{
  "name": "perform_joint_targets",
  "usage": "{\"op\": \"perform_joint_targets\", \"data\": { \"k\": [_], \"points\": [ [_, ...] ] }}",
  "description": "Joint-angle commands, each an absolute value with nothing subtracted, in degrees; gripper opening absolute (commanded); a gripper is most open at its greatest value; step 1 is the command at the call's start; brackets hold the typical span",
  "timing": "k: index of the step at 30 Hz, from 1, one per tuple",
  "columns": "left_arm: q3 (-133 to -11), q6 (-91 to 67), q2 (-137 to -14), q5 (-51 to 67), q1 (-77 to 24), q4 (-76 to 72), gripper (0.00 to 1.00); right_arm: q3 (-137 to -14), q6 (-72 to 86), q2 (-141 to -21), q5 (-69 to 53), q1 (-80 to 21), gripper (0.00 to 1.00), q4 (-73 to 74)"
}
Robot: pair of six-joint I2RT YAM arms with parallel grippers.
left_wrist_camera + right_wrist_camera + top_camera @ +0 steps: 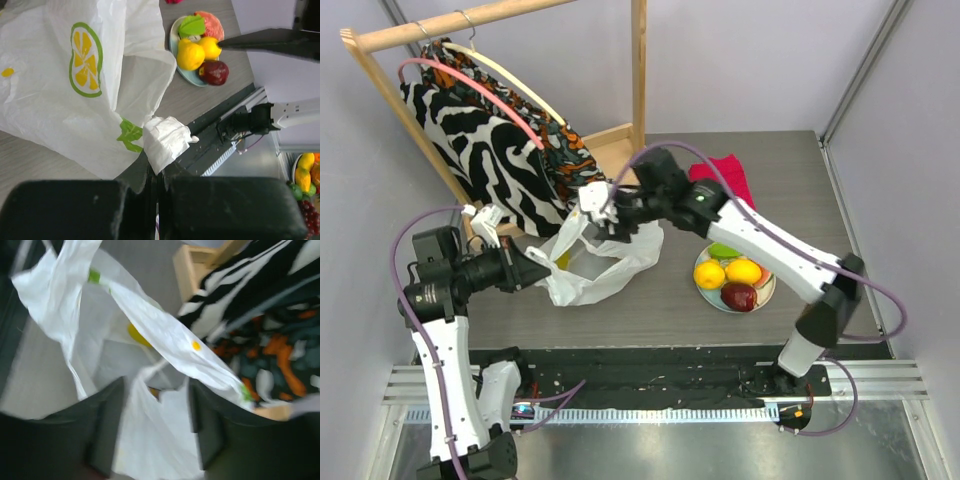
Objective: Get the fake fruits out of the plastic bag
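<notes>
The white plastic bag (600, 262) with citrus prints lies crumpled on the table, its mouth held up. My left gripper (527, 270) is shut on a bunched edge of the bag (165, 142). My right gripper (603, 212) is at the bag's top; in the right wrist view its fingers (107, 425) stand apart, blurred, with bag film (160, 440) between them. A yellow fake fruit (136, 334) shows inside the bag. On a plate (703, 288) to the right sit two lemons (710, 273), a dark red apple (739, 296) and a green piece (724, 250).
A wooden clothes rack (640, 70) with a zebra-print garment (490, 150) stands behind the bag. A red cloth (728, 180) lies at the back. The black mounting rail (650, 370) runs along the near edge. A second bowl of fruit (305, 175) sits off the table.
</notes>
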State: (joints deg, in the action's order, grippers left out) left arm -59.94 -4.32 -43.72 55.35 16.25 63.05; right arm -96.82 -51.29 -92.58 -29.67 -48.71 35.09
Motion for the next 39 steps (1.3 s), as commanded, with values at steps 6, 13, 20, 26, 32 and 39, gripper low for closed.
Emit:
{"op": "perform_joint_targets", "data": {
  "k": [6,13,20,26,32,39],
  "points": [
    [-69.4,1.7,-46.4,55.1,16.7,75.3,0.0,-101.1,-15.4,-111.8,-30.0,-54.7,0.36,25.4],
    [-86.0,23.2,-54.8,43.1,16.5,81.2,0.0,-88.6,-15.5,-110.1,-24.3,-64.6,0.4,20.0],
    [-73.2,61.0,-50.5,21.1,16.5,95.2,0.0,-89.7,-12.3,-112.6,-14.0,-64.2,0.64,16.2],
    [-60.6,70.8,-36.8,13.6,16.6,95.2,0.0,-87.3,-11.9,-111.6,9.0,-62.8,0.75,12.2],
    [-59.6,63.7,-38.1,18.3,16.6,90.9,0.0,-86.4,-17.1,-111.0,20.0,-55.8,0.75,7.0],
    [-71.9,47.8,-45.9,30.7,16.6,74.5,0.0,-97.5,-20.1,-113.7,25.4,-50.4,0.75,5.1]
  ]
}}
